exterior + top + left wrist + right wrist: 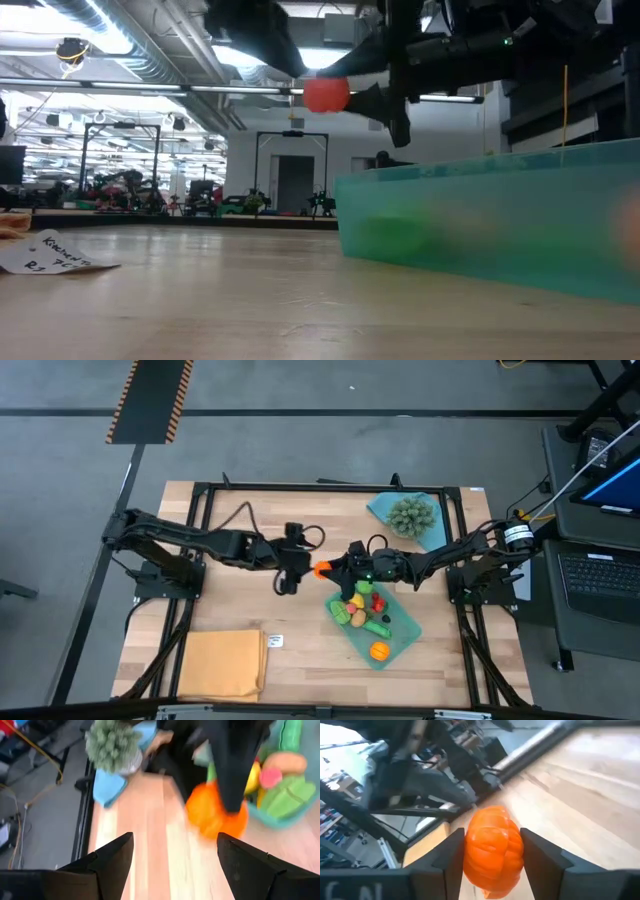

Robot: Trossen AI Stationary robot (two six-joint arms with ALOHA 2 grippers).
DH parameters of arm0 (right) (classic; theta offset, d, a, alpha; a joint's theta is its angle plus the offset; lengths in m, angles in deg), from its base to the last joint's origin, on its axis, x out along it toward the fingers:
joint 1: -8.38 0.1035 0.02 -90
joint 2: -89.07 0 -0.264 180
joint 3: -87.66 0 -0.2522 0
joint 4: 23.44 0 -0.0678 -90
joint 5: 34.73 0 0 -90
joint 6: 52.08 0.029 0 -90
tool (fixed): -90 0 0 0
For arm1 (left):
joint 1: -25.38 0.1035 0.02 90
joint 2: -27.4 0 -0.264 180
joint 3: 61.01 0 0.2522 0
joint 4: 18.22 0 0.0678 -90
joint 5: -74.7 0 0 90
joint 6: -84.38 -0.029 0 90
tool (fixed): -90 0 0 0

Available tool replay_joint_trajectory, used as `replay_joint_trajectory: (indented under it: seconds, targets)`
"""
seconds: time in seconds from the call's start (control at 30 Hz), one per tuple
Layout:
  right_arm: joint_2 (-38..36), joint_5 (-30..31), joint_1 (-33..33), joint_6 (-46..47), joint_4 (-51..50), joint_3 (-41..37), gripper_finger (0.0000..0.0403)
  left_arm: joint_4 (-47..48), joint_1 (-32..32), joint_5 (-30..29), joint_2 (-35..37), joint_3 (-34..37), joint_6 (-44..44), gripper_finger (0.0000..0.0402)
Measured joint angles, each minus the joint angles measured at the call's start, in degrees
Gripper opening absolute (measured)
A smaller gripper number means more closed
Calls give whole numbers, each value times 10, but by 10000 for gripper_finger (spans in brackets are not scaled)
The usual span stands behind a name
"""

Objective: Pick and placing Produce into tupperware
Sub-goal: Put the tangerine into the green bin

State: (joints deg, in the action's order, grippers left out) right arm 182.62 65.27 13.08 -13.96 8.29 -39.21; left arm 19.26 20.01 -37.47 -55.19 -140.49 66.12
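Note:
My right gripper [328,570] is shut on a small orange toy pumpkin [494,851], a piece of the produce, held in the air just left of the tupperware [405,632]. The teal tupperware lies on the table with several produce pieces [362,610] inside: green, yellow, red and an orange one [379,651]. My left gripper [175,855] stands open a little to the left of the pumpkin [215,812], with nothing between its fingers. In the low view the pumpkin [325,94] hangs well above the tabletop. My right gripper pinches the pumpkin by two opposite ribbed sides [470,855] between its two fingers [540,857]. The fingers come nearly level from the table's right side. The pumpkin is lifted clear of the table and of the tupperware's rim [480,165].
A spiky grey-green potted plant rests on a blue cloth [383,510] at the far right. An orange-yellow cloth [222,663] lies at the near left, with a small paper tag [274,641] beside it. Bare wood lies between the cloth and the tupperware.

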Motion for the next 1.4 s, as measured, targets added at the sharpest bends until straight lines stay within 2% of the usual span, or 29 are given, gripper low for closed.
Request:
replay_joint_trajectory:
  seconds: [0.2, 0.47, 0.73, 0.87, 1.2, 1.4]
  targets:
    - [-17, -6, -2, -38, -7, 1, 173, 57, -1, 3, 57, 0, 49, 278]
    - [-44, -87, -7, -129, -53, 0, 174, 54, -19, 5, 120, 64, 100, 279]
    - [-124, -88, -8, -241, -165, 0, 174, -146, -22, 7, 200, 220, 136, 274]
    - [-185, -87, -8, -271, -242, 1, 174, -218, -26, 36, 235, 274, 137, 278]
    - [-341, -86, -2, -328, -492, 1, 174, -245, -69, 40, 289, 313, 153, 276]
    - [-384, -86, 14, -328, -577, 1, 174, -288, -78, 38, 295, 321, 152, 278]
